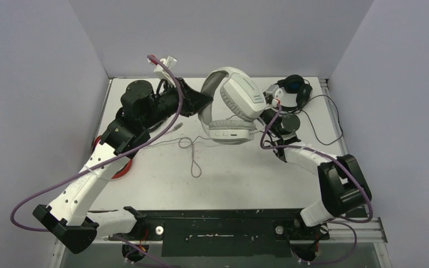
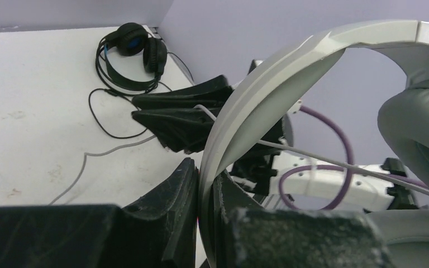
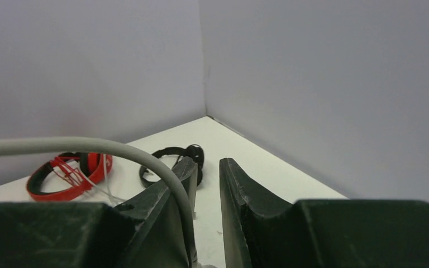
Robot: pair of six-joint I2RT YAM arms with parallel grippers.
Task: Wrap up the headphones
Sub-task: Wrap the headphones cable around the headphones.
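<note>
White headset point(image 2: 268, 84) clamped by band in left gripper point(image 2: 204, 190); cable point(image 3: 89, 146) lies across one finger point(image 3: 156, 212) of right gripper point(image 3: 206, 167) — the nearer — jaws slightly apart.

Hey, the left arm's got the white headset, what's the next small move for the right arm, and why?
Probably close the right gripper on the grey cable and carry it around the headband. The left gripper clamps the white headset's headband; the right jaws stand slightly apart with the cable lying against one finger, and slack trails on the table.
</note>
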